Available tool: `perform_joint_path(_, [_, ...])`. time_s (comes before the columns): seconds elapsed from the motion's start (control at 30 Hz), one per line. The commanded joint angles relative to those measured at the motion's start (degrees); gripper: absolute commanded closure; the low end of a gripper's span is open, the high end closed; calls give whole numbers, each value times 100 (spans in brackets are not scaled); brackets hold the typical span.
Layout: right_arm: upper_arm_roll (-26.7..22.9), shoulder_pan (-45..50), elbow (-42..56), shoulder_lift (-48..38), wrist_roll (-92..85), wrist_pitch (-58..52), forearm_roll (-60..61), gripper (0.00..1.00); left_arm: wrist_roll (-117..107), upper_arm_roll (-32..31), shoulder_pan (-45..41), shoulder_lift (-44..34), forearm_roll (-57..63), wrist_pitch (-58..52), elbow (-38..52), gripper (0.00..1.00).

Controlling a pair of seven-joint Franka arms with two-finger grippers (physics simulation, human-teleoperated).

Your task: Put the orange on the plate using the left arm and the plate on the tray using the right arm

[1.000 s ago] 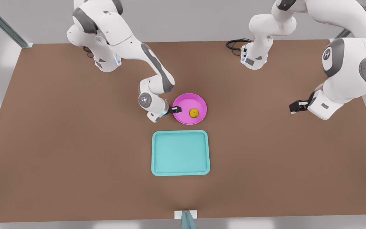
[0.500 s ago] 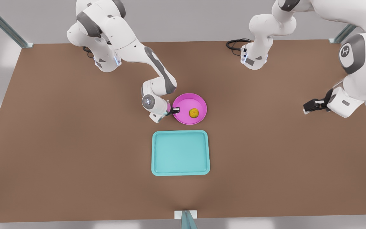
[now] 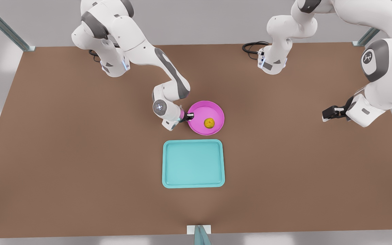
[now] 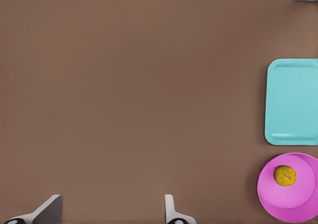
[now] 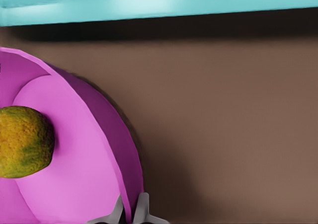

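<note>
The small round yellow-orange fruit with greenish patches, the orange (image 3: 209,123), sat inside the round shallow magenta plate (image 3: 213,112), a little toward its near side, so that half of the task looked done. The plate lay just beyond the far edge of the flat rectangular teal tray (image 3: 193,163), close to it but not on it. My right gripper (image 3: 190,116) was at the plate's rim on the front view's left, and my right wrist view showed its two fingertips (image 5: 142,210) pinched on the thin rim (image 5: 126,174), one inside and one outside. My left gripper (image 3: 328,113) hung over the brown table (image 3: 63,143) well off to the front view's right, fingers spread and holding nothing; that arm waited.

The step in hand, as I judged it, was carrying the plate onto the tray. To do it well I would lift only enough to clear the tray's low rim, keep the plate level since an edge grip invites tilt and the orange could roll, then travel slowly and set it down centred
</note>
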Motion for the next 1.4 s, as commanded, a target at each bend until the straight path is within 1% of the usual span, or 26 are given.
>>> perform_joint_path(0.0, [16, 0, 4, -34, -230, -76, -39, 79, 270, 1, 4, -4, -19, 12, 3, 0])
perform_joint_path(0.2, [60, -44, 4, -227, -230, -226, 13, 79, 261, 10, 4, 14, -10, 3, 3, 0])
perform_joint_path(0.33, [51, -246, 303, -236, -282, -524, 136, 79, 244, 1, -13, 14, -10, 3, 3, 0])
perform_joint_path(0.63, [43, -1248, 1085, -148, -441, -1061, 145, 79, 235, 1, -22, 5, -10, -14, 3, 0])
perform_joint_path(0.73, [43, -1652, 1665, 150, -528, -1351, 145, 79, 226, -8, -31, 5, -10, -23, 3, 0])
perform_joint_path(0.83, [43, -1863, 2131, 546, -572, -1351, 145, 79, 226, -17, -31, 5, -10, -23, 3, 0])
perform_joint_path(1.07, [43, -1942, 2298, 906, -625, -1316, 145, 79, 226, -17, -40, 14, -10, -23, 3, 0])
perform_joint_path(1.17, [34, -1951, 2746, 1196, -616, -1333, 154, 79, 226, -17, -40, 14, -10, -5, 3, 0])
perform_joint_path(1.37, [43, -2083, 3177, 1566, -608, -1307, 172, 79, 226, -17, -40, 14, -10, -5, 3, 0])
